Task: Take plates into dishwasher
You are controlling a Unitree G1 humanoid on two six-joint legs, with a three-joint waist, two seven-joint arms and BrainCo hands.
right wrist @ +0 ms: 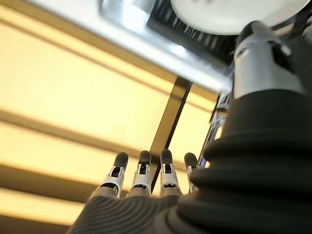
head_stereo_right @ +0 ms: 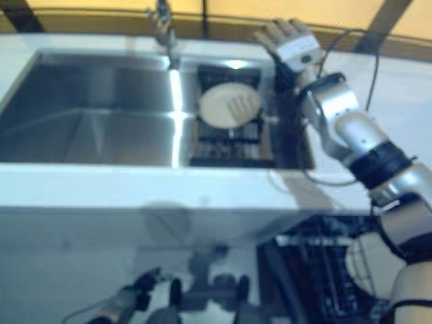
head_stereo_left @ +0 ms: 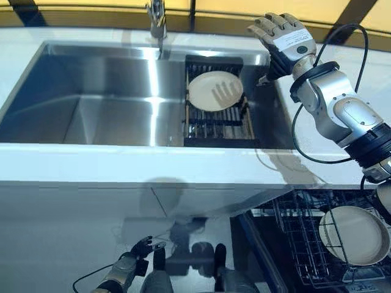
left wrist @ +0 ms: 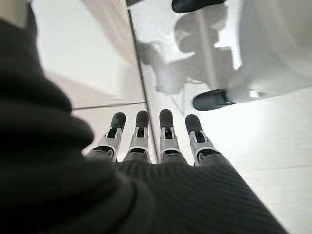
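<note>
The right hand (head_stereo_left: 282, 38), fingers spread and empty, hovers just beyond the plate (head_stereo_left: 214, 90) lying flat on the sink rack (head_stereo_left: 217, 125), far nearer than the low, open-fingered left hand (head_stereo_left: 142, 249).

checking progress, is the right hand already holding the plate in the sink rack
No, the right hand is open above the sink's far right corner, apart from the plate lying on the rack.

The white worktop (head_stereo_left: 122, 162) holds a sunken stainless steel sink (head_stereo_left: 91, 104); inside it, a dark slatted rack (head_stereo_left: 217, 125) carries one round cream plate (head_stereo_left: 214, 90).
</note>
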